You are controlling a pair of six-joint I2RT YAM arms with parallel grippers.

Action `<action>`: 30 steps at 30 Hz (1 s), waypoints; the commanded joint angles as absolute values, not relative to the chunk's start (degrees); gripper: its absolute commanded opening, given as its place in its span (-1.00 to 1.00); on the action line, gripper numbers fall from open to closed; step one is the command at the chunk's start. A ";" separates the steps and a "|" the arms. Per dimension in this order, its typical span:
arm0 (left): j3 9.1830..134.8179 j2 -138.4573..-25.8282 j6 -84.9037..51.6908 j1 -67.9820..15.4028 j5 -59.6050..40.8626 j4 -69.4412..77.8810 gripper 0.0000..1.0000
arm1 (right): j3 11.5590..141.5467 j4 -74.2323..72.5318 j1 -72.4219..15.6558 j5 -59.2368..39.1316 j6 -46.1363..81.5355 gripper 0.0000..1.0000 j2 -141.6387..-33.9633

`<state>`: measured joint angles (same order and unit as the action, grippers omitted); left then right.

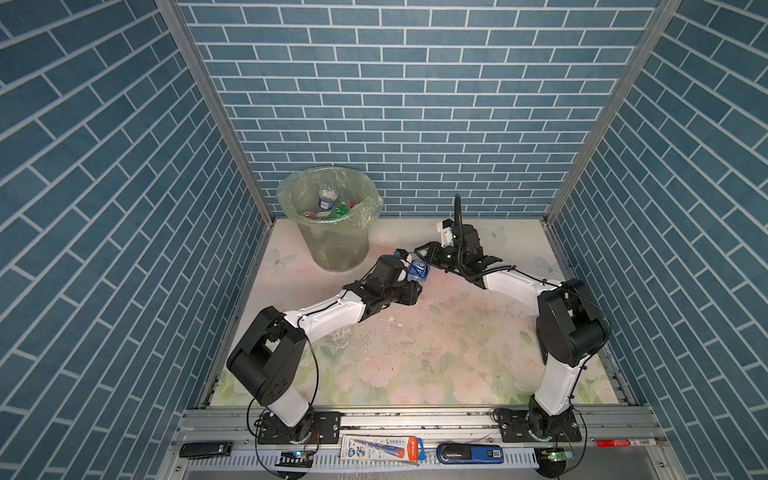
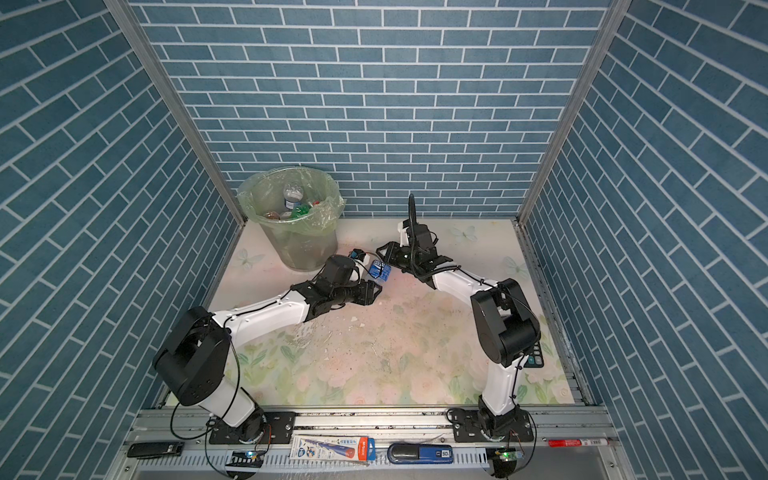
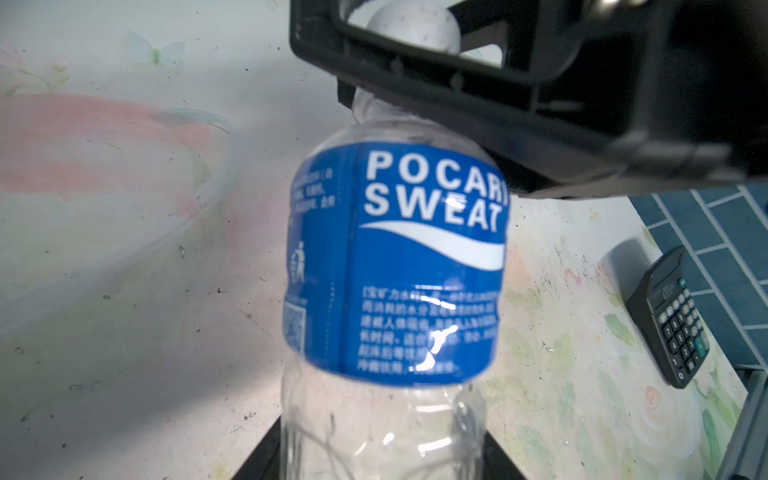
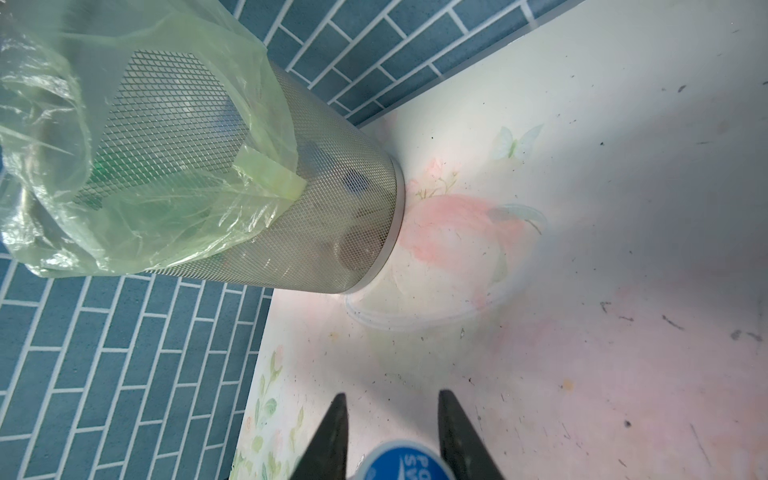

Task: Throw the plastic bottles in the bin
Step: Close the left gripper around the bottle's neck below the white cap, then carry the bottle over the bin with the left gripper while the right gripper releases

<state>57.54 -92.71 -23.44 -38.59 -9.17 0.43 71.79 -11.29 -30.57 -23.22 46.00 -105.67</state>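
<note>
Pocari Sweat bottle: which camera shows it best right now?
Left wrist view: the Pocari Sweat bottle fills the frame close up, label readable. Both top views show it small and far off; the right wrist view catches only a label sliver.

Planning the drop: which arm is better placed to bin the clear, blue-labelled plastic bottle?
Likely left: its jaws flank that bottle at the base, and the round green-lined mesh bin stands nearer that arm.

Blue-labelled clear bottle [image 3: 395, 266], pale green bag [image 4: 166, 216]; blue brick-pattern walls [image 1: 374, 83]
</note>
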 commanded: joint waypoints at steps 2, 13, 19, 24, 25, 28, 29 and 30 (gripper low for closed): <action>58.80 -94.19 -24.25 -38.23 -7.65 0.77 0.06 | 74.18 -11.28 -30.30 -24.15 46.05 -0.60 -103.01; 58.27 -93.29 -23.83 -38.23 -5.81 0.00 -0.01 | 73.67 -11.34 -29.87 -24.43 46.14 -0.25 -102.49; 59.01 -93.84 -24.45 -37.98 -5.12 -0.74 -0.01 | 72.24 -10.92 -29.27 -24.20 45.57 -0.06 -101.05; 59.97 -93.69 -25.31 -37.46 -3.55 -2.02 -0.02 | 70.37 -10.14 -28.48 -22.60 44.20 0.21 -98.47; 60.34 -93.48 -25.29 -37.45 -3.20 -2.55 -0.02 | 70.15 -9.61 -28.41 -22.21 43.77 0.29 -97.70; 61.78 -92.44 -24.67 -37.29 -1.58 -4.77 -0.01 | 69.76 -7.74 -28.30 -21.26 42.19 0.41 -95.25; 62.44 -91.92 -24.17 -37.21 -0.91 -5.98 -0.01 | 69.41 -7.16 -28.30 -20.82 41.49 0.47 -94.25; 63.14 -91.37 -23.53 -37.18 -0.12 -7.22 -0.01 | 69.07 -6.95 -28.30 -20.37 40.96 0.50 -93.25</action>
